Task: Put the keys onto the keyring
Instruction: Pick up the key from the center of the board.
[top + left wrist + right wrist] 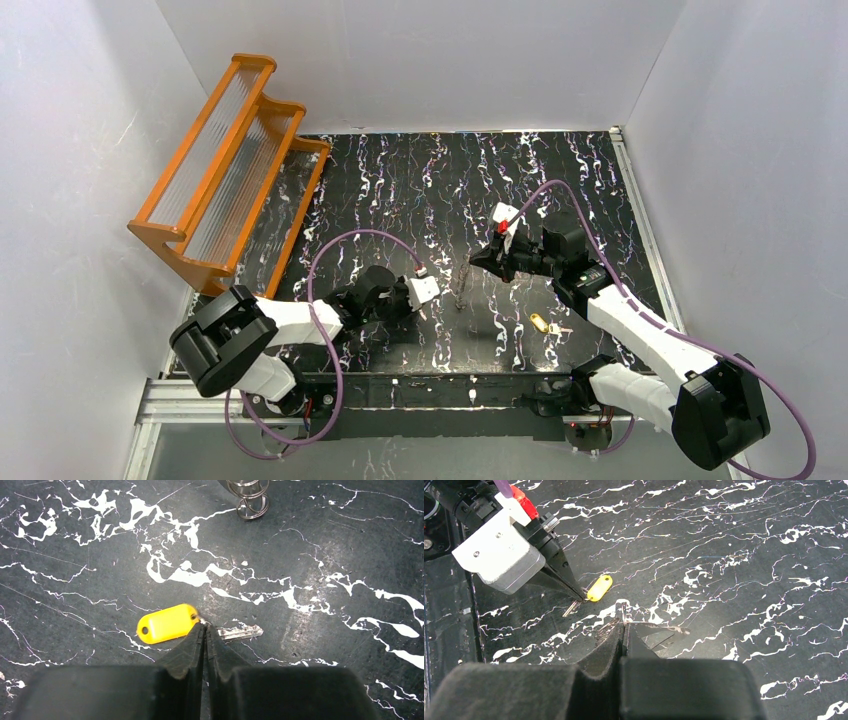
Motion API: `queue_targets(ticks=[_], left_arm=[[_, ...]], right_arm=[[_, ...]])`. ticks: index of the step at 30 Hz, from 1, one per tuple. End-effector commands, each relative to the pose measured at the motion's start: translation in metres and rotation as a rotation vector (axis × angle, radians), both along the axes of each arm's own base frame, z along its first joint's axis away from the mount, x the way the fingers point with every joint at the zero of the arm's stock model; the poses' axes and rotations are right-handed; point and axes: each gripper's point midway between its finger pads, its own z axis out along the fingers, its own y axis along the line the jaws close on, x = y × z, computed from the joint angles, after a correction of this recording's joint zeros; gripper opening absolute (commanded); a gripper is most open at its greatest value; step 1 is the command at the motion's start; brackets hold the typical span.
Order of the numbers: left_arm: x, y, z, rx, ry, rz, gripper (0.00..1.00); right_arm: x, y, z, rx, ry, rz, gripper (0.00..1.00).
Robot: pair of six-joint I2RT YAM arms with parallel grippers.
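One key, with a yellow head [167, 623] and a silver blade [240, 632], lies on the black marbled table. My left gripper [205, 626] is shut, with its tips pinching the small link between head and blade. The right wrist view shows the same key [600, 587] and the left gripper [583, 598]. My right gripper [622, 619] is shut on the keyring [623, 609], a cluster of thin silver rings that also shows in the left wrist view [251, 507]. From above, the left gripper [447, 293] and right gripper [474, 264] nearly meet at the keyring [460, 288]. A second key [541, 322] lies apart, near the right arm.
An orange rack with ribbed clear panels [225, 170] stands at the back left. White walls enclose the table [400, 180] on three sides. The right arm's forearm [640, 335] lies just right of the loose key.
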Motion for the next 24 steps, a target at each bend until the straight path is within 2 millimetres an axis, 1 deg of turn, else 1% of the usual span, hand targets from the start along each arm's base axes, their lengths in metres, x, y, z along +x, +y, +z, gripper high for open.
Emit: queue_targets(ticks=[1, 8, 16, 19, 24], left_arm=[[0.005, -0.004, 0.013, -0.02, -0.038, 0.001, 0.0], [0.008, -0.003, 0.036, -0.074, -0.074, 0.034, 0.0], [0.003, 0.0, 0.06, -0.127, -0.09, 0.043, 0.0], [-0.001, 0.0, 0.069, -0.135, -0.106, 0.012, 0.0], [-0.012, -0.002, 0.088, -0.153, -0.179, -0.098, 0.0]], right_arm=[[0.001, 0.004, 0.013, 0.037, -0.047, 0.019, 0.01], [0.0, 0.005, 0.014, 0.038, -0.047, 0.026, 0.01], [-0.002, 0.008, 0.018, 0.044, -0.049, 0.053, 0.01], [-0.006, 0.011, 0.019, 0.053, -0.046, 0.084, 0.01], [-0.014, 0.013, 0.018, 0.061, -0.04, 0.131, 0.01]])
